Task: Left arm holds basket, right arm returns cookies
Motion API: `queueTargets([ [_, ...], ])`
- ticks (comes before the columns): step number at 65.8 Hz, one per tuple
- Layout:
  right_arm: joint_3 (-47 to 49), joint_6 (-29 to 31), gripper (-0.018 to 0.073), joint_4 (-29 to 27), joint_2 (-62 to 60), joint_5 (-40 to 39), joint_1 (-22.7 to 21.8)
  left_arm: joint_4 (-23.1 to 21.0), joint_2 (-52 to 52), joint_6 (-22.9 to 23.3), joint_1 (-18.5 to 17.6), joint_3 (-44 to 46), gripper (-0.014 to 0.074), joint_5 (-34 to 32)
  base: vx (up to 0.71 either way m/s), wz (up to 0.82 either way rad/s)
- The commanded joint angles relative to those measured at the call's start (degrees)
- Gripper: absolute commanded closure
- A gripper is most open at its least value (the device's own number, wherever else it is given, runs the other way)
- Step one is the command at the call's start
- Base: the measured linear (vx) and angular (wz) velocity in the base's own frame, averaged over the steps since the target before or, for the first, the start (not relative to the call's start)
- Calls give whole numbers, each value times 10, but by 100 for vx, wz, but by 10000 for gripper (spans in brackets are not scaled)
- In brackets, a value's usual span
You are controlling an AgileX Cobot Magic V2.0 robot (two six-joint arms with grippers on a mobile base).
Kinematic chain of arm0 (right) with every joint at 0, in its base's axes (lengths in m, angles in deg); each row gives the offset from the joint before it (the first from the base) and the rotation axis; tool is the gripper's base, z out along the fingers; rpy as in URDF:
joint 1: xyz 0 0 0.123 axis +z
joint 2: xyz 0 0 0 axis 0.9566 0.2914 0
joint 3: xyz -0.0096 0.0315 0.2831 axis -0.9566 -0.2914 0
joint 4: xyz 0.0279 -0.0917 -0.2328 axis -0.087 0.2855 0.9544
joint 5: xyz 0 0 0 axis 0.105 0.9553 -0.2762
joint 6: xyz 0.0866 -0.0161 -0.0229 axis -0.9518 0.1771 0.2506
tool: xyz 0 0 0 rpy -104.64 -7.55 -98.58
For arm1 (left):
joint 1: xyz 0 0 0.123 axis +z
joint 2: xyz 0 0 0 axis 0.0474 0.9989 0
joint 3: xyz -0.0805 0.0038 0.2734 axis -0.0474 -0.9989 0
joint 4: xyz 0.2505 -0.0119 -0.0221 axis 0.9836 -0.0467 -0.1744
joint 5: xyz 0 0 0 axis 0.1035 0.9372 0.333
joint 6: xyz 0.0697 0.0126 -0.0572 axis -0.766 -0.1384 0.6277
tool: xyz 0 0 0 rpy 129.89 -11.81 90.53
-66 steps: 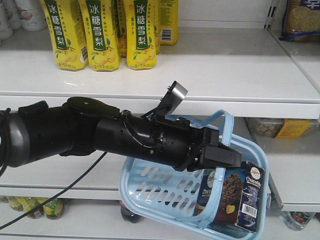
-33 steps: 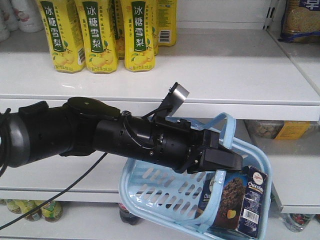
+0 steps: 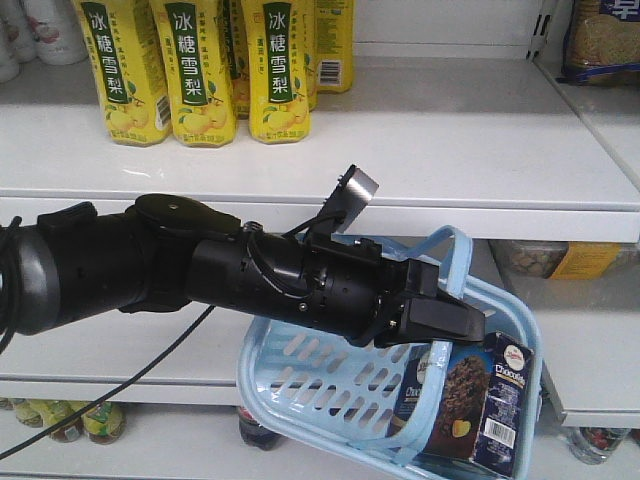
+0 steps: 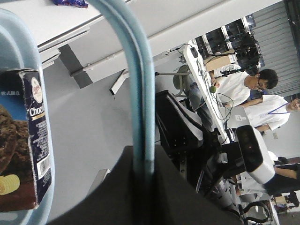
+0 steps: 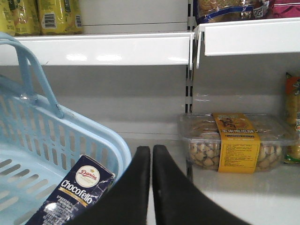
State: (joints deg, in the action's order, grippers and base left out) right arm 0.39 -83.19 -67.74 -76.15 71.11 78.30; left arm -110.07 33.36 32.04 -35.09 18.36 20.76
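- Cookies stand upright inside the blue basket, at its right end.
- My left fingers are clamped on the basket's handle.
- My right fingers are pressed together, empty, just beside the basket's rim.

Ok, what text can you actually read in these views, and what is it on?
"Chocofello": on the cookies box in the basket.
"冰糖雪梨": on the yellow drink cartons on the upper shelf.
Too small or blurred: the box's round logo, its barcode label, and the yellow label on the clear snack tub.
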Motion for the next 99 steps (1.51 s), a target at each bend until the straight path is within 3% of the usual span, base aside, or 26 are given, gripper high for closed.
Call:
queueTargets([
  [1,-1,5,563,4,-6,-58,-1,-67,-31,-17,5,23,603,-14,0,0],
  [9,10,5,563,0,-6,-64,-1,-67,-31,-17,5,23,603,-14,0,0],
  [31,177,2,563,-6,146,63,-1,-67,-31,-17,5,23,603,-14,0,0],
  [48,198,-13,563,-33,256,21,-1,-67,-31,-17,5,23,603,-14,0,0],
  [54,198,-15,563,-40,269,18,-1,-67,-31,-17,5,23,603,-14,0,0],
  [64,198,-14,563,-98,274,18,-1,-67,-31,-17,5,23,603,-14,0,0],
  [73,198,-4,556,-100,274,15,-1,-67,-31,-17,5,23,603,-14,0,0],
  [86,198,-4,449,-100,274,15,-1,-67,-31,-17,5,23,603,-14,0,0],
  [99,198,-11,204,-106,274,26,-1,-67,-31,-17,5,23,603,-14,0,0],
])
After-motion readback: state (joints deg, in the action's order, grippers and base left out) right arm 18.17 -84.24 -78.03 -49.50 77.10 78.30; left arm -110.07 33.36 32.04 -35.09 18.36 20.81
